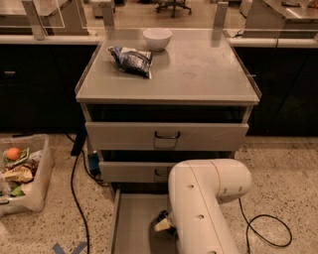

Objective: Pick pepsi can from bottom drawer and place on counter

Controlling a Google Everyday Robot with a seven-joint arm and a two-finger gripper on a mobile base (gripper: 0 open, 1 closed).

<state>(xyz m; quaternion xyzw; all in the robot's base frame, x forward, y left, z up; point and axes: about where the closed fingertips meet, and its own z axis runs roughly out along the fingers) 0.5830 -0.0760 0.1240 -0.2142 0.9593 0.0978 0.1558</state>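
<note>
Robotics test lab set up in an office-kitchen space: white robot arm (203,208) with its gripper (164,225) low in the open grey metal bottom drawer (131,223), loose black cables (73,178) on speckled terrazzo floor (283,168), blue tape marks (67,247), clear plastic bin (25,193) of assorted food items, wheeled office chair (171,6) behind.

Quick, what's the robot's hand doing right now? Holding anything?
Gripper: down in the bottom drawer, mostly hidden behind the arm; open, closed or holding cannot be told.
</note>
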